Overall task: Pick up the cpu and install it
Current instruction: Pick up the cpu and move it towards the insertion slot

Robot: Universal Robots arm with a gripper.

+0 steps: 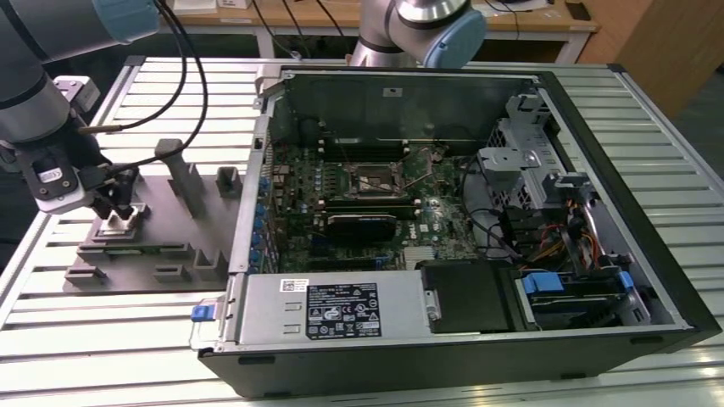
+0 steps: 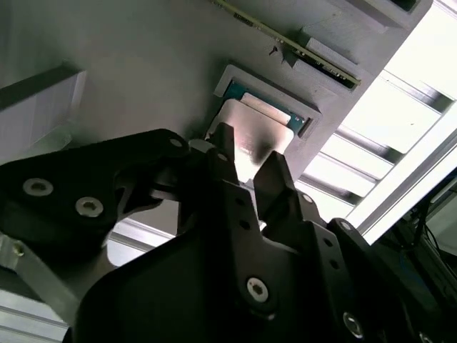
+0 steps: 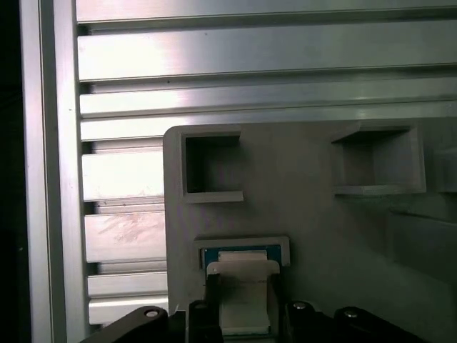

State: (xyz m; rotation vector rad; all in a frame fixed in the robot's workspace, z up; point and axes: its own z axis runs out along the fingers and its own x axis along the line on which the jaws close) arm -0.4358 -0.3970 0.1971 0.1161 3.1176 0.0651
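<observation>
I have the gripper (image 1: 114, 210) low over the grey fixture tray (image 1: 169, 254) at the exterior view's left. The cpu (image 1: 119, 222) lies flat in its square nest directly beneath.

The relation that matters is vertical: the chip sits straight under the fingers, not off to a side. In the second wrist view its silvery top (image 2: 250, 121) shows through the gap between the two dark fingers (image 2: 275, 179). In the first wrist view the plate (image 3: 239, 266) lies between them, with its blue-green rim inside the nest frame. The fingers are spread, one at each of two opposite edges. I judge they are astride the chip and not clamped on it, though I cannot make out contact at the pads. The cpu is near enough square (so no long axis to fuss over); only the pair of edges counts.

In the exterior view the tray's tall post (image 1: 181, 174) stands at about 2 o'clock from the gripper, near but apart. The motherboard socket (image 1: 374, 180) is at about 3 o'clock, well apart, inside the open computer case (image 1: 251, 195), whose near wall rises between. The slatted tabletop (image 1: 68, 339) at 6 o'clock is bare metal, and straight above the nest I see open room.
</observation>
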